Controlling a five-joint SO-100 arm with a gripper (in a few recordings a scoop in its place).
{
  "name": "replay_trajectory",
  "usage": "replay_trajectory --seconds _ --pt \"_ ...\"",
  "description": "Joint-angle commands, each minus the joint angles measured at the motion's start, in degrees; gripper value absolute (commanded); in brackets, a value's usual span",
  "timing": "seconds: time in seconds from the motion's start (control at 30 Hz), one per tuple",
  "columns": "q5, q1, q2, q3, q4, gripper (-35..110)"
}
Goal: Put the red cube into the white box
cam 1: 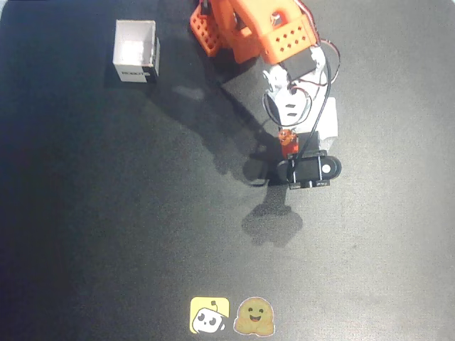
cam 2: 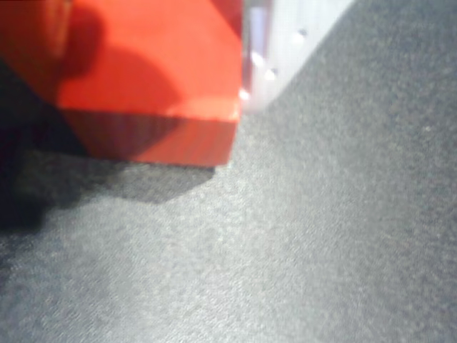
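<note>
The red cube (cam 1: 288,140) lies right of centre on the black mat, between the white fingers of my gripper (cam 1: 288,145), just above the black wrist camera. In the wrist view the red cube (cam 2: 150,78) is very close, and a white finger (cam 2: 285,36) presses against its right side. A dark shape covers the cube's left side. My gripper (cam 2: 143,64) looks shut on the cube, which is at or just above the mat over a close shadow. The white box (cam 1: 135,50) stands open-topped at the upper left, a dark label on its near wall, well away from the gripper.
The orange arm base (cam 1: 249,28) stands at the top centre, between the box and the gripper. Two stickers (cam 1: 231,316) lie at the mat's bottom edge. Bare black mat (cam 1: 106,213) stretches from the gripper to the box.
</note>
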Motion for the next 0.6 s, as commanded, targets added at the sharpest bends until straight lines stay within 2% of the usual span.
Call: replay_trajectory --seconds 0.0,0.1,0.27,0.43,0.57 --pt "0.79 1.41 1.67 0.09 0.35 0" --pt "1.05 2.81 3.96 -0.62 3.25 0" --pt "1.05 9.32 12.22 -4.66 16.44 0" --pt "1.76 20.04 21.8 -7.65 28.65 0" --pt "2.46 32.52 25.31 -13.97 41.04 0"
